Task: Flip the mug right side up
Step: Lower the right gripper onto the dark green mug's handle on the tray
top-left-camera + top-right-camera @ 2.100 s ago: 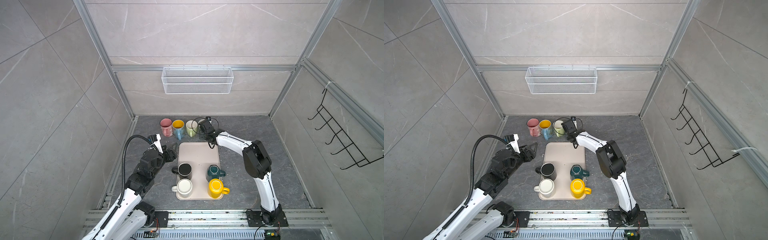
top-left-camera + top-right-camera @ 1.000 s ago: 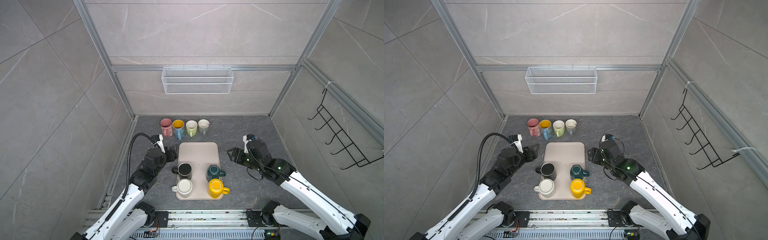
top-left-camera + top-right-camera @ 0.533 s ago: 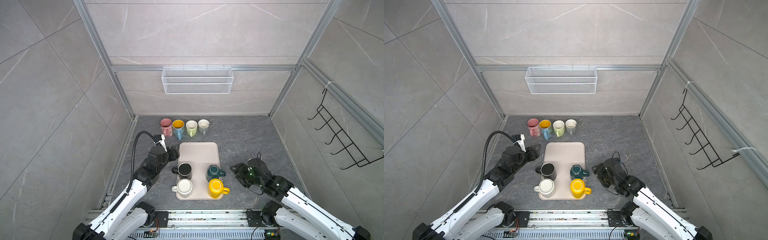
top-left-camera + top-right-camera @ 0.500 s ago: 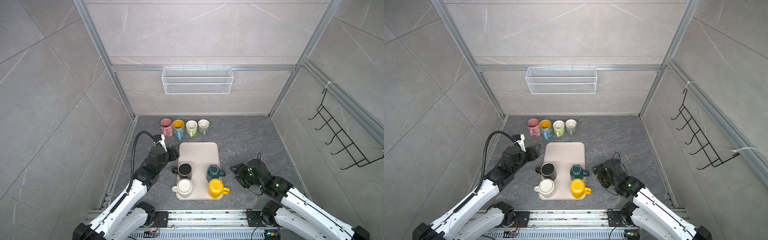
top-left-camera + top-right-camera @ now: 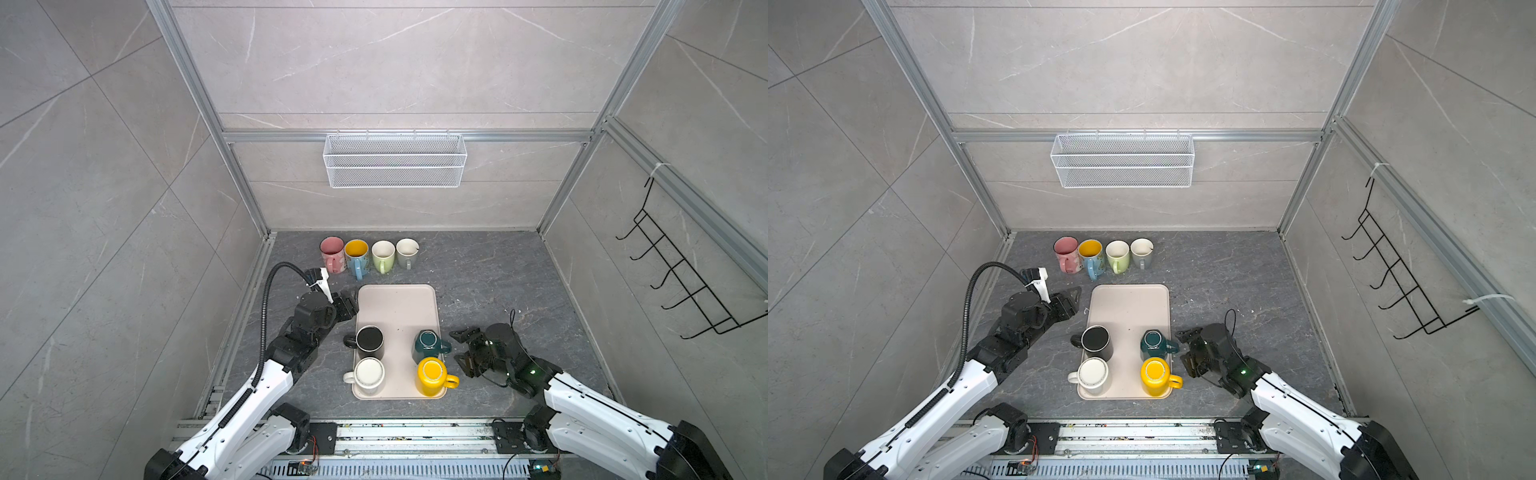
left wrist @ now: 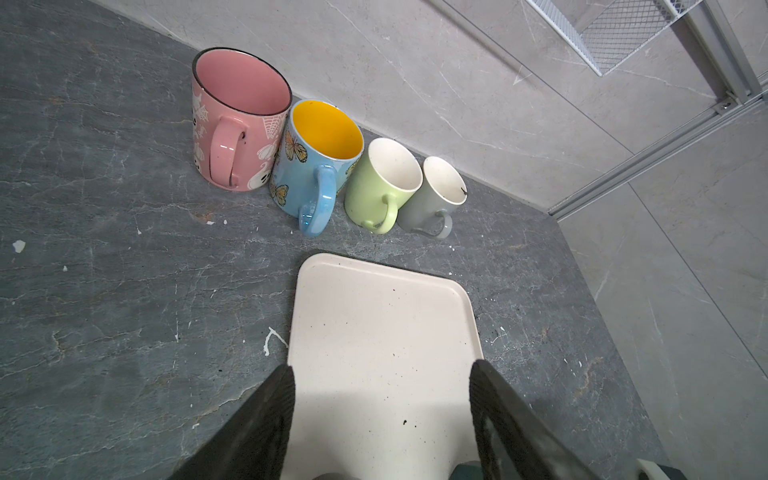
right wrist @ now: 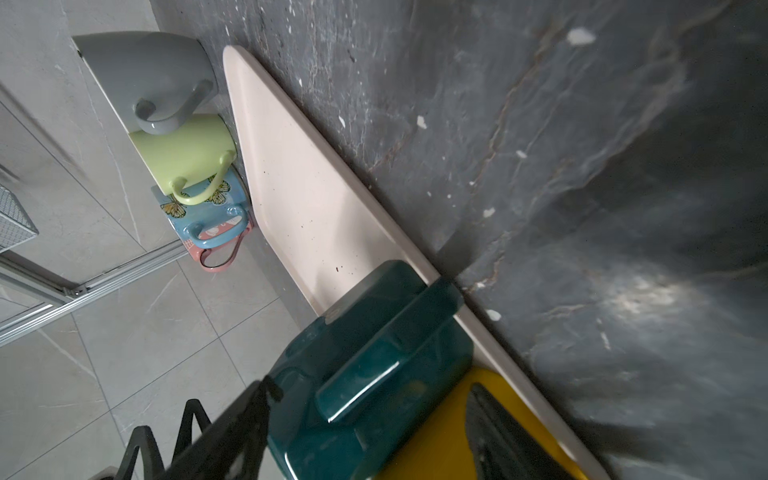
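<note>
- Teal mug sits upside down on the right side of the tray, handle poking toward the right gripper.
- That gripper's just beside it, jaws spread, empty.
- Left gripper is open too, farther off.

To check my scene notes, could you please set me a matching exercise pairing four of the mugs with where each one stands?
Things:
1. pink mug
2. grey mug
3. dark teal mug
4. white mug

Places:
A. on the tray, near left corner in both top views
B. left end of the row behind the tray
C. on the tray's right side, by the right tool
D. right end of that row

Pairs: 1-B, 2-D, 3-C, 4-A.
</note>
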Controlling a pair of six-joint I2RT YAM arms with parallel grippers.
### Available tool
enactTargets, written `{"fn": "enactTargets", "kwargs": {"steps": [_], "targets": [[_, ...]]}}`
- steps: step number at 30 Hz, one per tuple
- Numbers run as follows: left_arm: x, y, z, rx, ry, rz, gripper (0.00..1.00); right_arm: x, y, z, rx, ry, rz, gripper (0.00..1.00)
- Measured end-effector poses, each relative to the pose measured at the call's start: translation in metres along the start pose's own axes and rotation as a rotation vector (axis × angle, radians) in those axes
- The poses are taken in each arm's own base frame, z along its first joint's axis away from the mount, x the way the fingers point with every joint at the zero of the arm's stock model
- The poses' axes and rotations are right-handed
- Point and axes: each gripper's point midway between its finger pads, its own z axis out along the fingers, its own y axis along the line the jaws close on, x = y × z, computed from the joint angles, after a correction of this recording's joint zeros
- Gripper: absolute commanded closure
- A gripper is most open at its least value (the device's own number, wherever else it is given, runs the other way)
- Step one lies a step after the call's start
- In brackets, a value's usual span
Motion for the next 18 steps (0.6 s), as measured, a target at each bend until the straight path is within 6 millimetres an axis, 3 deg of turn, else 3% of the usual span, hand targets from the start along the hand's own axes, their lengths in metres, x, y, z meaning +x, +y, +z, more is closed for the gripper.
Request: {"fn": "enactTargets", "kwargs": {"steps": [18], "targets": [[-0.002, 0.005, -0.007, -0.012, -0.03, -0.002, 0.31, 0.007, 0.018, 0.01, -0.088, 0.047, 0.033, 0.38]]}}
